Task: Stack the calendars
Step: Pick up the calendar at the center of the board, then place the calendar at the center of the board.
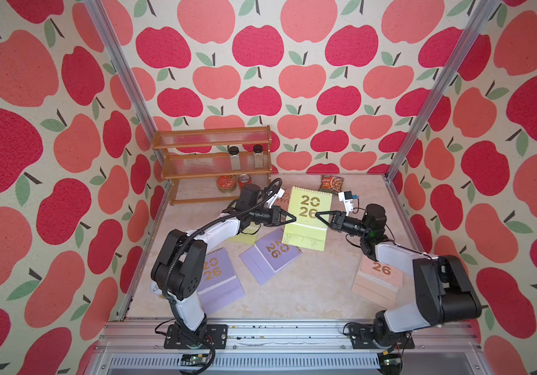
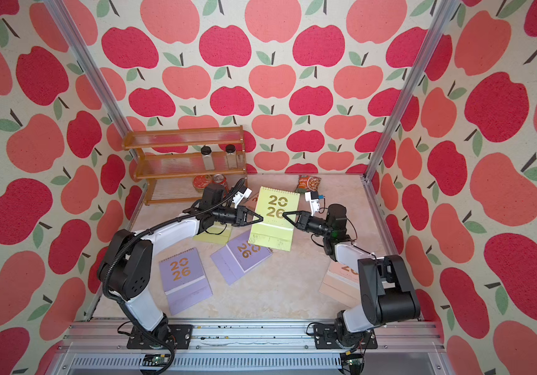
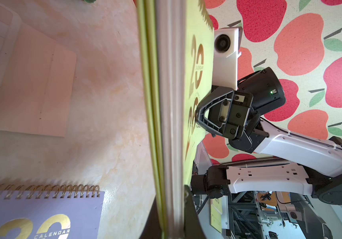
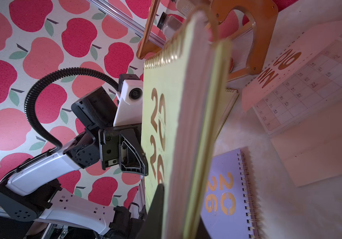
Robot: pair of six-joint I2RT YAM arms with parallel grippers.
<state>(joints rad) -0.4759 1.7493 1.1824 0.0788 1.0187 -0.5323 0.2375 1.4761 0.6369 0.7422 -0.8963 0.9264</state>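
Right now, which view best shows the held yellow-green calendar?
A top view: the yellow-green calendar shows its cover face-on with gold numerals, left pincer and right pincer at its sides. Both wrist views see it steeply edge-on.

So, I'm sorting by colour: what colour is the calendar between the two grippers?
Yellow-green calendar, clearest in a top view.

My black left gripper [image 1: 293, 218] and black right gripper [image 1: 318, 215] point at each other, each pinched onto an opposite side edge of the raised yellow-green spiral-bound calendar [image 1: 309, 207].
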